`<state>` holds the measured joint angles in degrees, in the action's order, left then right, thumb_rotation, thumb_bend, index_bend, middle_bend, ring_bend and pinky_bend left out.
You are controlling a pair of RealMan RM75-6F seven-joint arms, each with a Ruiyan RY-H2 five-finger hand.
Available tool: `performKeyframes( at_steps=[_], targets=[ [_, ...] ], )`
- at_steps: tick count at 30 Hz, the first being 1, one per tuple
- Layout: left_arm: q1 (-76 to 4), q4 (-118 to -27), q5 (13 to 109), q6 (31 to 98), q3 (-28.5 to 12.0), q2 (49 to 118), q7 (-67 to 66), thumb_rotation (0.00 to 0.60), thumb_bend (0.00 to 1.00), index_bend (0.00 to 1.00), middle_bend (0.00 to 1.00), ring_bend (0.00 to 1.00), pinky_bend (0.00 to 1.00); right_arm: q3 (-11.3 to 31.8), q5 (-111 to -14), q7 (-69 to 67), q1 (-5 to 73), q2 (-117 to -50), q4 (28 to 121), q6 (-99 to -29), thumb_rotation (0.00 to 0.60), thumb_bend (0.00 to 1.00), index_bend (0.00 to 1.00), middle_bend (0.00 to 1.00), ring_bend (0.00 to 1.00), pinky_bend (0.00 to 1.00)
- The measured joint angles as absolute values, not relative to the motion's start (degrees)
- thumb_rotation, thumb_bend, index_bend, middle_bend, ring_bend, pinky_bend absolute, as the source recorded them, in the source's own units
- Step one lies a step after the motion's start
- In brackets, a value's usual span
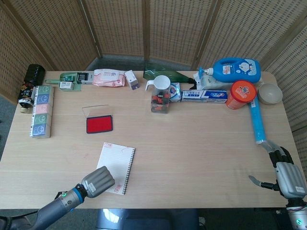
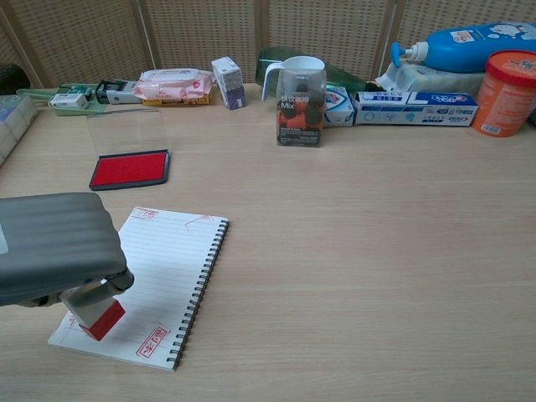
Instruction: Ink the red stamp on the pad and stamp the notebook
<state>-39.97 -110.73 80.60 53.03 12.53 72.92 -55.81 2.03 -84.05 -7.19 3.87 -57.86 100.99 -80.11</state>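
My left hand (image 1: 98,181) (image 2: 52,248) grips the red stamp (image 2: 98,313) and holds it at the near left corner of the spiral notebook (image 1: 116,164) (image 2: 159,280). In the chest view the stamp's red end sits on or just above the lined page; I cannot tell which. The page carries red stamp marks (image 2: 152,342) near its corners. The open red ink pad (image 1: 99,124) (image 2: 130,169) lies beyond the notebook, apart from the hand. My right hand (image 1: 285,176) is held above the table's near right edge, fingers apart, holding nothing.
A clear cup (image 1: 160,97) (image 2: 300,103) stands mid-table. Along the back are a tissue pack (image 1: 108,77), small boxes, toothpaste box (image 1: 204,96), blue bottle (image 1: 236,70), orange canister (image 1: 241,94) and a bowl (image 1: 269,93). A blue tube (image 1: 257,121) lies right; boxes (image 1: 41,111) lie left.
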Motion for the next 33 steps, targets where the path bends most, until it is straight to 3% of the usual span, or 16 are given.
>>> performKeyframes(
  at_steps=[11, 33],
  targets=[
    [-38.6, -111.0, 75.5, 54.3, 12.3, 74.3, -64.3, 0.6, 0.36, 0.67, 1.0, 1.0, 1.0, 2.1, -84.0, -7.2, 4.0, -57.8, 101.2, -80.1, 0.434, 0.0, 0.0, 0.0, 0.0, 0.0],
    [-37.6, -109.9, 73.6, 54.9, 13.1, 75.9, -65.9, 0.6, 0.36, 0.67, 1.0, 1.0, 1.0, 2.1, -83.8, -6.4, 4.2, -58.1, 101.6, -79.8, 0.434, 0.0, 0.0, 0.0, 0.0, 0.0]
  ],
)
